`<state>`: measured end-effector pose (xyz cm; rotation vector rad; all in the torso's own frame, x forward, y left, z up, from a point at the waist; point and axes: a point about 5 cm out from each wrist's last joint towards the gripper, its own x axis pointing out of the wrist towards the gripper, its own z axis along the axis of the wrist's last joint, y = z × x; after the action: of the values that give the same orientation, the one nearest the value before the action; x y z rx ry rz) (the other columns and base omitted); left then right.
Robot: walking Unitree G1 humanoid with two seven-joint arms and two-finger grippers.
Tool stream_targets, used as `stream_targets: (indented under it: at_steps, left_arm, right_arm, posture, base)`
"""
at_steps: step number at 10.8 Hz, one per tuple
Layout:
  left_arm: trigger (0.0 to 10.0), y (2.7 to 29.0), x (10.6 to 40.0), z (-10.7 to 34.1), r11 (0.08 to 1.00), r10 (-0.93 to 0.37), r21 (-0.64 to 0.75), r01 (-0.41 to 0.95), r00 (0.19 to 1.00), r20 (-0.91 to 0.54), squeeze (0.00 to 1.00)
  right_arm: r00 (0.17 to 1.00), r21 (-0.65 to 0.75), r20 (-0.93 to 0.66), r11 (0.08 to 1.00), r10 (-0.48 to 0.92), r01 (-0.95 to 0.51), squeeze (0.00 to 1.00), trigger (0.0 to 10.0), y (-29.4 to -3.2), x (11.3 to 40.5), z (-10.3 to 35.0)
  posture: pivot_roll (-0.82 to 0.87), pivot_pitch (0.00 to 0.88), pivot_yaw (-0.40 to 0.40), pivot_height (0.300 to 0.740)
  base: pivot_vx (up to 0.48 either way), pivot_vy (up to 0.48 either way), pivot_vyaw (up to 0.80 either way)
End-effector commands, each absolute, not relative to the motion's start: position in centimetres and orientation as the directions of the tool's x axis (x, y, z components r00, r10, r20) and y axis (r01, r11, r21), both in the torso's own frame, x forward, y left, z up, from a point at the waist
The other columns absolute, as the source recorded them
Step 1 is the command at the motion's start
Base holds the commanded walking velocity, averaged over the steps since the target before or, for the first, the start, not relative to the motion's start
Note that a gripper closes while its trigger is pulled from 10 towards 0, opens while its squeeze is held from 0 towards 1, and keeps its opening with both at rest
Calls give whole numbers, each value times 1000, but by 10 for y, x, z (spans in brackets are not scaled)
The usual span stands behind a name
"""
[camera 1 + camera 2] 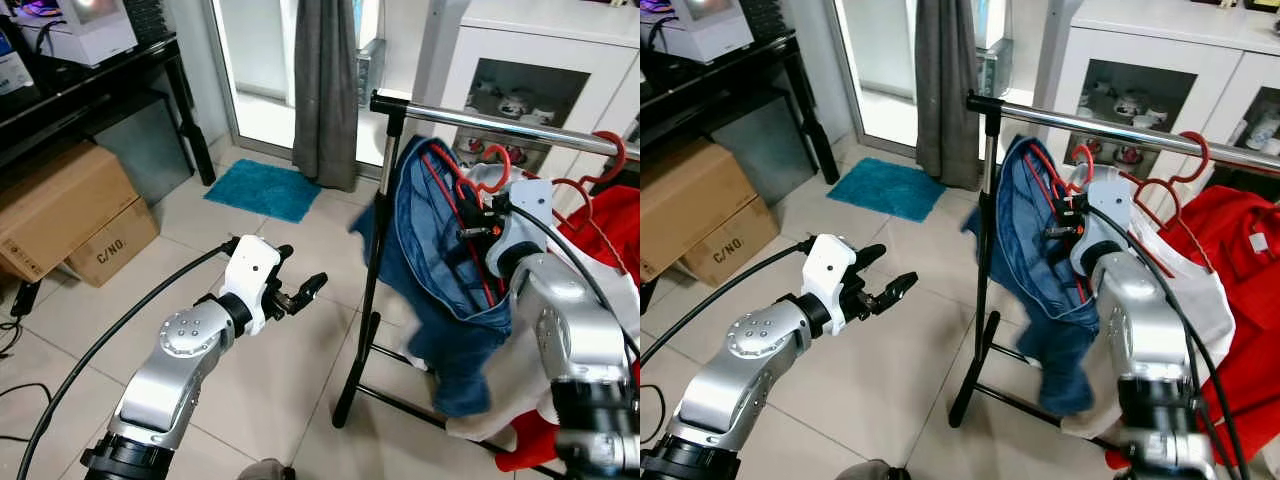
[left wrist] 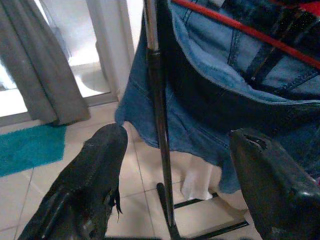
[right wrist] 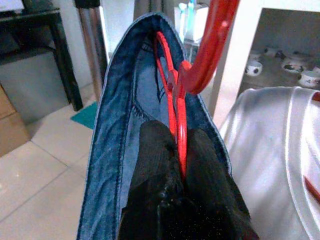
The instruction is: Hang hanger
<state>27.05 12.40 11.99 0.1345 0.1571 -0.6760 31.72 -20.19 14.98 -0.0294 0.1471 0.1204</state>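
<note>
A red hanger point(image 3: 176, 100) carrying a blue denim garment point(image 1: 430, 250) is pinched between the fingers of my right gripper point(image 3: 180, 150), which is shut on its wire. The hanger's hook point(image 1: 493, 163) sits just below the chrome rail point(image 1: 500, 125) of the clothes rack, near the rail's left end. My left gripper point(image 1: 303, 270) is open and holds nothing, hovering over the floor to the left of the rack's black upright pole point(image 2: 157, 115).
Further right on the rail hang a white shirt point(image 1: 1200, 290) and a red garment point(image 1: 600, 240) on red hangers. A white cabinet point(image 1: 540, 60) stands behind. Cardboard boxes point(image 1: 70, 210), a black table point(image 1: 90, 90), a teal mat point(image 1: 262, 188) and a grey curtain point(image 1: 325, 90) are at left.
</note>
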Motion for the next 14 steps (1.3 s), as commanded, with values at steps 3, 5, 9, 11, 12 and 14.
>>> stream_targets:
  at_steps: [3, 5, 9, 11, 12, 14]
  left_arm:
    - [10000, 130, 276, 123, 792, -583, 92, 603, 793, -178, 0]
    - [10000, 130, 278, 123, 791, -584, 94, 604, 793, -174, 0]
    - [10000, 127, 283, 123, 782, -594, 105, 614, 786, -169, 0]
    - [10000, 122, 294, 125, 781, -611, 56, 622, 779, -142, 1000]
    - [10000, 121, 308, 130, 802, -576, 86, 591, 804, -146, 1000]
    - [10000, 121, 323, 133, 819, -547, 114, 562, 826, -138, 0]
  right_arm:
    - [982, 2, -140, 992, 127, -128, 0, 0, -192, 303, 145]
    - [981, 7, -148, 992, 123, -123, 0, 0, -187, 297, 141]
    - [967, 22, -139, 977, 212, -211, 0, 0, -170, 292, 144]
    - [896, 80, -94, 901, 433, -427, 0, 0, -147, 281, 151]
    - [847, 115, -62, 847, 528, -520, 0, 0, -137, 275, 157]
    - [772, 131, -41, 769, 635, -626, 0, 0, -126, 266, 162]
  posture:
    - [-52, 0, 60, 740]
    - [-62, 0, 47, 740]
    - [-62, 0, 36, 740]
    - [-67, 0, 50, 740]
    - [-65, 0, 53, 740]
    - [-72, 0, 55, 740]
  base:
    - [-254, 0, 0]
    - [-261, 0, 0]
    - [0, 0, 0]
    - [0, 0, 0]
    - [0, 0, 0]
    - [0, 0, 0]
